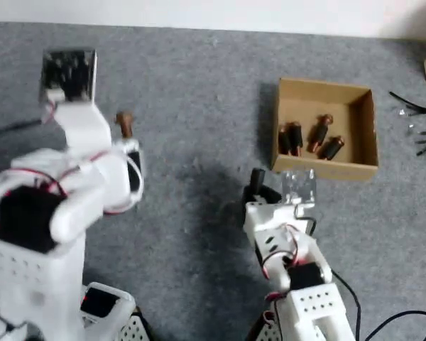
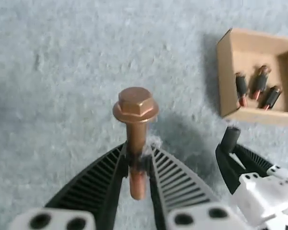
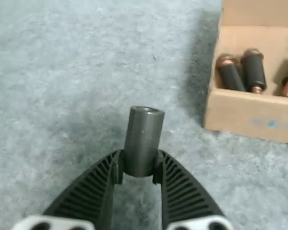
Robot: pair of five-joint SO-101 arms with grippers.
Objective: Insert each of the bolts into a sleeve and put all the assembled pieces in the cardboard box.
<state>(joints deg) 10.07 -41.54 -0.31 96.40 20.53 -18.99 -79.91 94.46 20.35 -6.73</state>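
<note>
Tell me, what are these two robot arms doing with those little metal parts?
They are pairing bolts with sleeves. The left gripper is shut on a copper-coloured bolt. The right gripper is shut on a dark sleeve, near the cardboard box. Four assembled pieces already lie in the box. This bolt and sleeve are apart, not yet joined.

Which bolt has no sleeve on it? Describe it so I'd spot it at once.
Start at the cardboard box, then look across the grey table to the arm farthest from it. The left gripper there pinches the bolt: copper-coloured, hexagonal head, bare shank, unlike the black-sleeved pieces in the box.
</note>
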